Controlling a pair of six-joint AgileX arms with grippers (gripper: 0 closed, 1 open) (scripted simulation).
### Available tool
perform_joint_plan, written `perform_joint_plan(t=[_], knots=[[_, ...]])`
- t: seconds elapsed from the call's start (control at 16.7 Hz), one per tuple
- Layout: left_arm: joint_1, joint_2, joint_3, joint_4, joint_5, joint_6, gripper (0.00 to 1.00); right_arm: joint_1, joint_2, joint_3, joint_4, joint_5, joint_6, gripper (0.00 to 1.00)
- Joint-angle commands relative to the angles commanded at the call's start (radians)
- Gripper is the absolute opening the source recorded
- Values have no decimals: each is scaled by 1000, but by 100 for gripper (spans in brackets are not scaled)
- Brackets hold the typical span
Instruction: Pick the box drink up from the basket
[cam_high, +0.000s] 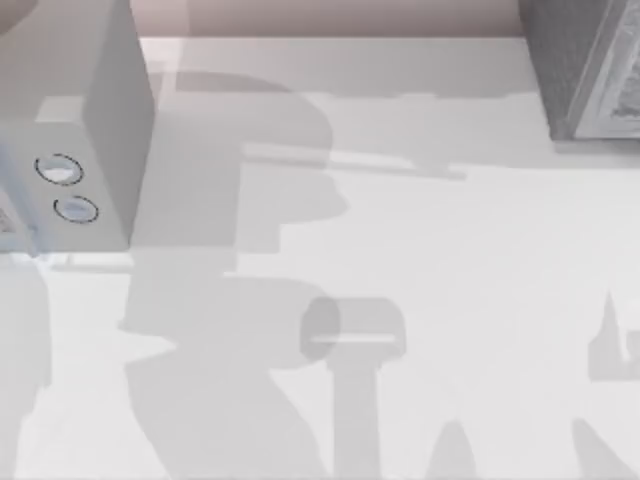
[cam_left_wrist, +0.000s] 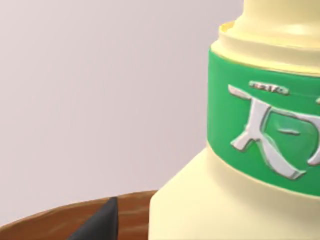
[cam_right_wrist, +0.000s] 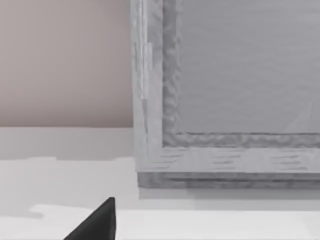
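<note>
The box drink (cam_left_wrist: 235, 200) stands very close in the left wrist view, with a pale yellow body, a green label band with white characters and a narrower neck above. A black edge of my left gripper (cam_left_wrist: 100, 225) shows just beside it, over the brown basket (cam_left_wrist: 45, 222) rim. Whether the gripper touches the drink cannot be made out. In the right wrist view a black edge of my right gripper (cam_right_wrist: 97, 222) hangs over the white table, short of a grey framed block (cam_right_wrist: 225, 100).
In the top view a grey box (cam_high: 90, 130) with two round rings on its face stands at the left. A grey textured block (cam_high: 585, 65) sits at the back right. Broad shadows lie across the white table (cam_high: 450, 260).
</note>
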Motion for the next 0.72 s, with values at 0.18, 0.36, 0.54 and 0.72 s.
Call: perform_joint_plan(t=[0.18,0.36,0.54,0.72], knots=[[-7,26,29,-3,-6,0,100,0,0,0,0,0,0,100],[-7,26,29,-3,-6,0,100,0,0,0,0,0,0,100],[-7,26,29,-3,-6,0,77,0,0,0,0,0,0,100],[-7,26,29,-3,-6,0,55,0,0,0,0,0,0,100]])
